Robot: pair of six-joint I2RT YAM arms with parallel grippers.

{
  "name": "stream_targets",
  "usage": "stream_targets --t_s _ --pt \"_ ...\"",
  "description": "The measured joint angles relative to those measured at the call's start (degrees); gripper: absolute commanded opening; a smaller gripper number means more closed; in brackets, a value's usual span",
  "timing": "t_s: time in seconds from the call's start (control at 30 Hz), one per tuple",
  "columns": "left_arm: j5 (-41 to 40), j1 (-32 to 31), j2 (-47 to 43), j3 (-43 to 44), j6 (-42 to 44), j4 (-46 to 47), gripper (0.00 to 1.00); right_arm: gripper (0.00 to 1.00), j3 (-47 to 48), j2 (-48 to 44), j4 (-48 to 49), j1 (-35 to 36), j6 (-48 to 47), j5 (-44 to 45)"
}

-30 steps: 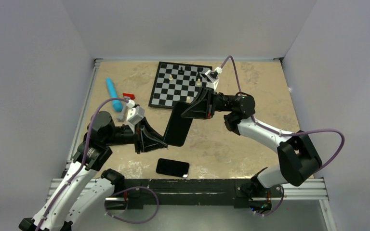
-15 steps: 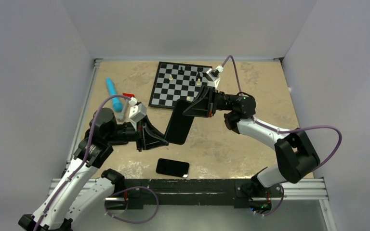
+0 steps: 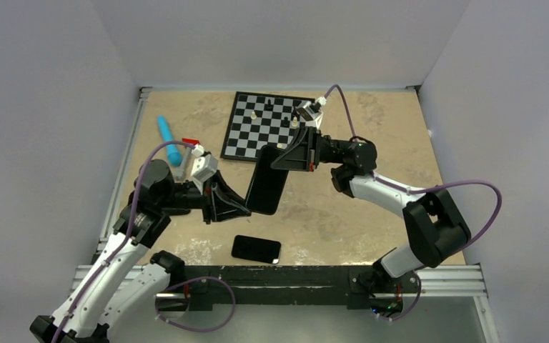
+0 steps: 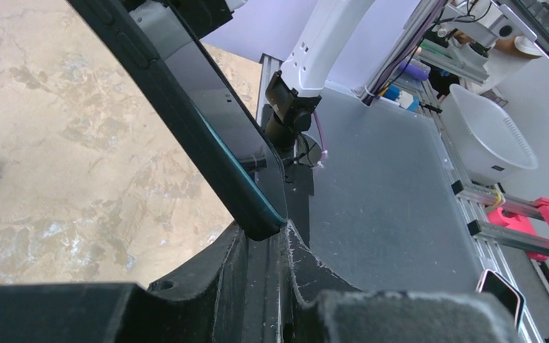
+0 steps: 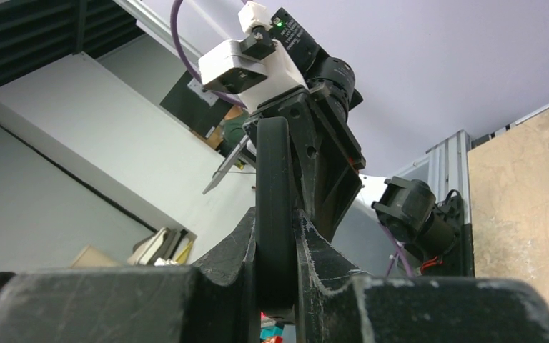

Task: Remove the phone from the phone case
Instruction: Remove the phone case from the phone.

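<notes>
Phone case [image 3: 266,187], phone [image 4: 218,107] seemingly inside, hangs above the table [image 3: 343,214], clamped at opposite ends by my left gripper [image 3: 241,209] and right gripper [image 3: 277,158]; uneven pulling could make it slip and drop.

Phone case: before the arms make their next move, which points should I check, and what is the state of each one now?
1. Left gripper shut on the lower end of the phone case: ok.
2. Right gripper shut on its upper end: ok.
3. Case lifted off the table: ok.
4. Case full or already empty: cannot tell; the left wrist view shows only a glossy face within a dark rim.
5. Flat black device lying on the table, apart from both grippers: ok.
</notes>
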Motion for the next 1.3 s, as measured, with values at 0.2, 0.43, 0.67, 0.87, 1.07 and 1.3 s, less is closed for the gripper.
stream_targets --t_s 0.2,0.43,0.67,0.87,1.07,1.3 --pt "2.0 2.3 5.5 0.4 -1.2 0.3 0.00 0.00 0.0 -0.2 -0.3 -1.2 0.3 0.1" --pt "-1.8 2.4 5.2 0.4 -3.1 -1.8 0.00 0.00 0.0 -0.2 -0.6 -1.5 -0.9 0.5" --pt "-5.6 2.7 1.7 -2.8 -10.3 3.3 0.41 0.00 0.0 0.6 -0.5 -1.5 -2.4 2.9" --pt "-12.4 3.8 -3.8 -14.9 -23.0 19.0 0.73 0.00 0.0 1.3 -2.7 0.3 -8.0 10.0" --pt "-18.3 3.9 -3.6 -22.3 -32.4 29.0 0.68 0.00 0.0 -1.4 -6.4 2.0 -13.5 21.6" --pt "-22.4 3.9 -1.7 -24.7 -38.2 43.8 0.75 0.00 -1.0 -2.0 -12.3 2.0 -18.1 29.8"
